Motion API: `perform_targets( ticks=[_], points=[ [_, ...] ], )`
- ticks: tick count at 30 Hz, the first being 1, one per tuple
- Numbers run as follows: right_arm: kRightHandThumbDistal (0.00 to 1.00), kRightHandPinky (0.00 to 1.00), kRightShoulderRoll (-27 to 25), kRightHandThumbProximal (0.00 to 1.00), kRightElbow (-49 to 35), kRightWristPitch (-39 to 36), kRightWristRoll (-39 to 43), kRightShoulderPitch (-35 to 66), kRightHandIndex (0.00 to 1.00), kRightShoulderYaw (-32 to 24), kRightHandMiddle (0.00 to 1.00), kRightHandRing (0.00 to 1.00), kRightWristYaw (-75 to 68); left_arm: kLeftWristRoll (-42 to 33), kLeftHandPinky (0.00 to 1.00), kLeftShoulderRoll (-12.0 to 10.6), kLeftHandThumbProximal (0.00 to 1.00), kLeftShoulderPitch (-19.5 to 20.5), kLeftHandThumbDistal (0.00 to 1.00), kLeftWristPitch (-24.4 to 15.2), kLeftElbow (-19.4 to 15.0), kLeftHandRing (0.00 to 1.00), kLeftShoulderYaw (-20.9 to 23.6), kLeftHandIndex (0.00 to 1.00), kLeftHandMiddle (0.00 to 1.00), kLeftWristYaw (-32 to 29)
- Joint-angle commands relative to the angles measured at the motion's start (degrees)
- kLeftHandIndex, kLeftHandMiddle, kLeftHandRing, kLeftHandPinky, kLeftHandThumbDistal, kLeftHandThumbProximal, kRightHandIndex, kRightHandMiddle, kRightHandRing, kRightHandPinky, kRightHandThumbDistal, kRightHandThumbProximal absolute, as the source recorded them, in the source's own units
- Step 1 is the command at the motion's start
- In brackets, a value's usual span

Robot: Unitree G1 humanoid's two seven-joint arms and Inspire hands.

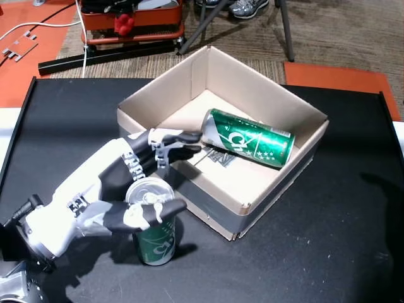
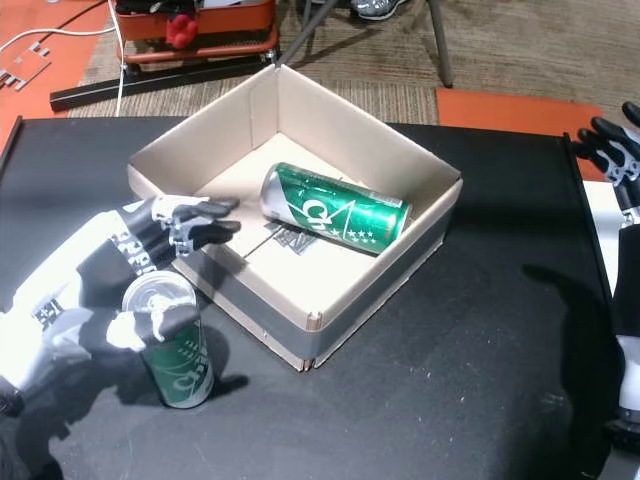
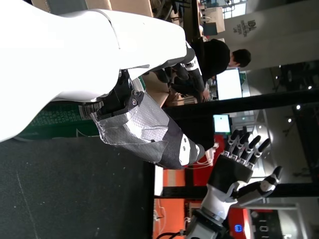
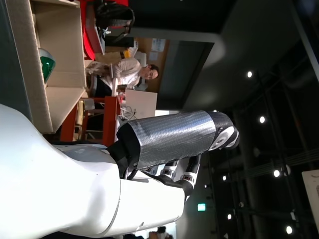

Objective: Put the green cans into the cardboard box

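Black table (image 1: 303,252): left hand (image 1: 142,183) open at 1 upright green can (image 1: 154,243), white lettering unreadable. Second can (image 1: 249,139) lies in cardboard box (image 1: 278,95) at 1 o'clock. Right hand (image 2: 612,150) open, cut off at frame edge.

Two green cans, one standing (image 1: 156,237), one lying (image 1: 248,137), both with white lettering and silver tops; tan cardboard box (image 1: 287,95) banded in grey tape; matte black table (image 1: 328,240); orange floor mat (image 1: 341,79).

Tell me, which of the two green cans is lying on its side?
The can inside the cardboard box lies on its side. The other can stands upright on the black table, outside the box, by the left hand.
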Motion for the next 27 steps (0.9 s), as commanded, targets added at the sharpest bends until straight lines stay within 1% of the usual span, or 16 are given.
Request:
perform_targets(
  ticks=[1, 4, 6, 7, 9, 11, 15, 17, 19, 22, 24, 27],
  points=[
    [0.64, 0.71, -0.5, 0.78, -0.6, 0.1, 0.8, 0.6, 0.65, -0.9, 0.61, 0.63, 0.5, 0.8, 0.78, -0.1, 0.15, 0.6, 0.8, -0.6, 0.2, 0.93, -0.3, 0.93, 0.9, 0.0],
    [0.67, 0.72, -1.0, 0.82, 0.4, -1.1, 0.2, 0.6, 0.65, -1.6, 0.61, 0.63, 1.2, 1.2, 0.78, 0.2, 0.14, 0.8, 0.81, -0.9, 0.2, 0.93, -0.5, 0.93, 0.9, 0.1],
    [0.67, 0.71, -1.1, 0.81, 0.2, -1.0, 0.1, 0.7, 0.65, -2.0, 0.6, 0.61, 1.5, 2.0, 0.79, 0.6, 0.12, 1.1, 0.81, -2.0, 0.1, 0.93, -1.0, 0.93, 0.9, 0.8],
    [0.67, 0.71, -1.1, 0.81, 0.1, -0.9, 0.2, 0.8, 0.64, -2.2, 0.6, 0.61, 1.5, 2.4, 0.79, 0.9, 0.11, 1.2, 0.81, -2.5, 0.1, 0.93, -1.3, 0.95, 0.91, 1.1],
    [0.65, 0.7, -1.2, 0.8, 0.0, -0.7, 0.6, 0.8, 0.64, -2.5, 0.59, 0.6, 1.9, 3.1, 0.78, 1.3, 0.12, 1.5, 0.83, -3.2, 0.2, 0.92, -1.8, 0.98, 0.92, 1.6],
    [0.66, 0.7, -1.4, 0.81, -0.1, -0.6, 0.7, 0.9, 0.64, -2.8, 0.59, 0.6, 2.3, 4.2, 0.77, 2.0, 0.14, 1.7, 0.85, -3.8, 0.2, 0.91, -2.8, 0.99, 0.92, 2.6],
    [0.66, 0.7, -1.7, 0.79, -0.6, 0.7, 1.8, 1.3, 0.64, -3.3, 0.59, 0.59, 3.1, 5.0, 0.76, 2.9, 0.13, 2.0, 0.82, -4.5, 0.3, 0.9, -4.0, 0.98, 0.91, 2.7],
    [0.64, 0.7, -1.9, 0.79, -0.8, 1.2, 2.4, 1.5, 0.64, -3.6, 0.59, 0.59, 3.8, 5.3, 0.75, 3.4, 0.11, 2.0, 0.81, -4.3, 0.4, 0.89, -4.6, 0.97, 0.9, 2.7],
    [0.66, 0.7, -2.0, 0.8, -0.9, 1.1, 2.5, 1.6, 0.63, -4.0, 0.58, 0.58, 4.2, 5.4, 0.74, 3.8, 0.11, 2.1, 0.81, -4.1, 0.4, 0.88, -5.1, 0.96, 0.89, 2.8],
    [0.64, 0.69, -2.1, 0.8, -1.0, 1.4, 2.8, 1.6, 0.62, -4.6, 0.58, 0.58, 4.7, 6.0, 0.73, 4.4, 0.12, 2.2, 0.82, -3.7, 0.5, 0.87, -5.4, 0.94, 0.87, 3.2],
    [0.65, 0.69, -2.1, 0.8, -1.0, 1.3, 2.5, 1.7, 0.62, -5.0, 0.57, 0.58, 4.2, 6.7, 0.71, 4.8, 0.13, 2.4, 0.84, -3.5, 0.6, 0.87, -5.7, 0.93, 0.86, 4.0],
    [0.64, 0.69, -2.3, 0.81, -1.0, 1.5, 2.7, 1.8, 0.62, -5.3, 0.58, 0.58, 4.5, 6.9, 0.71, 5.0, 0.13, 2.7, 0.82, -3.5, 0.6, 0.86, -5.6, 0.91, 0.85, 4.6]
  ],
)
